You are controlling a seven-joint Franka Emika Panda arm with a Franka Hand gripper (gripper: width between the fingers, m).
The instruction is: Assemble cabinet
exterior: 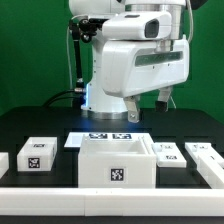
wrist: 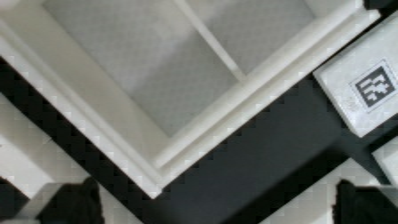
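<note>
The cabinet (exterior: 116, 160) is a large white open-topped box with a fiducial tag on its front face, standing on the black table at the middle front. In the wrist view its corner and an inner divider fill most of the picture (wrist: 169, 80). My gripper (exterior: 130, 110) hangs above the cabinet's front right corner, apart from it. In the wrist view the gripper (wrist: 217, 208) shows only as dark fingertips at the picture's two lower corners, spread wide, with nothing between them.
The marker board (exterior: 110, 136) lies flat just behind the cabinet. Small white tagged blocks lie at the exterior view's left (exterior: 38, 153) and right (exterior: 168, 152), (exterior: 205, 156); one shows in the wrist view (wrist: 365, 88). A white rail (exterior: 30, 184) runs along the table front.
</note>
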